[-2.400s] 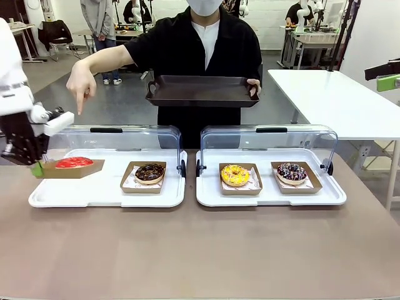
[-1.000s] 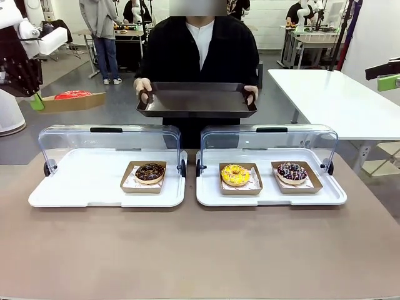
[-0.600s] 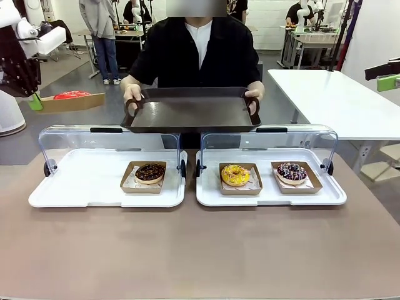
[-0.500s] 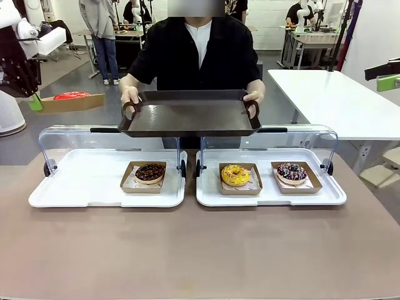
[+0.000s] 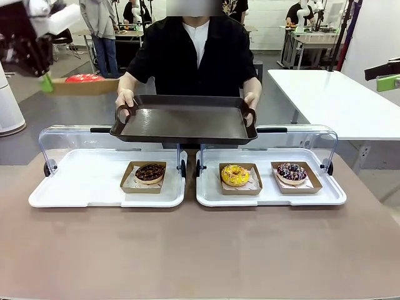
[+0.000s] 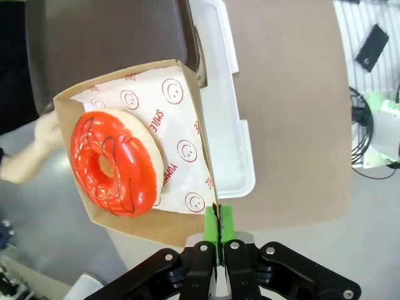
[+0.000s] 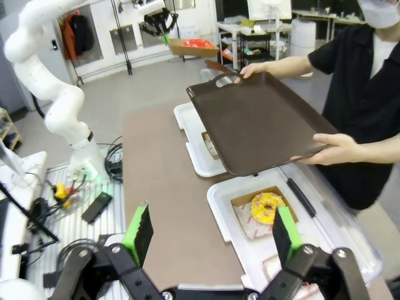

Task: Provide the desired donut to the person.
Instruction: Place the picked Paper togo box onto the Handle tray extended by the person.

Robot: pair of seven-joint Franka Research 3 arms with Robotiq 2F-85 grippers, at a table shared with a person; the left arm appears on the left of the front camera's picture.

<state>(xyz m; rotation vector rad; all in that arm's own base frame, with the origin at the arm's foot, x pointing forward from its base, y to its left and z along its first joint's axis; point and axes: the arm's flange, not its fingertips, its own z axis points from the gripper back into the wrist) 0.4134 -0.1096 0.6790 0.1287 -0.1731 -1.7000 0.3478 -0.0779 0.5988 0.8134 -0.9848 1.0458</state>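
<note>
Jaws of the left gripper [image 6: 219, 226] are pinching the rim of a cardboard box [image 6: 144, 228] carrying the red donut [image 6: 115, 164], raised in the air left of a dark tray [image 5: 184, 122]; in the front view that gripper is blurring and running off the frame. Jaws of the right gripper [image 7: 212, 234] are standing spread, gripping nothing. Beyond, the person [image 5: 194, 62] is holding the tray over the clear lids [image 5: 106, 140], hiding their inner ends

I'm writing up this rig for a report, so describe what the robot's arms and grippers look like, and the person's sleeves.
The left arm is white, built of rounded jointed segments. The left gripper and right gripper are black, tipped with green pads. The person wears short black sleeves and a white collar.
</note>
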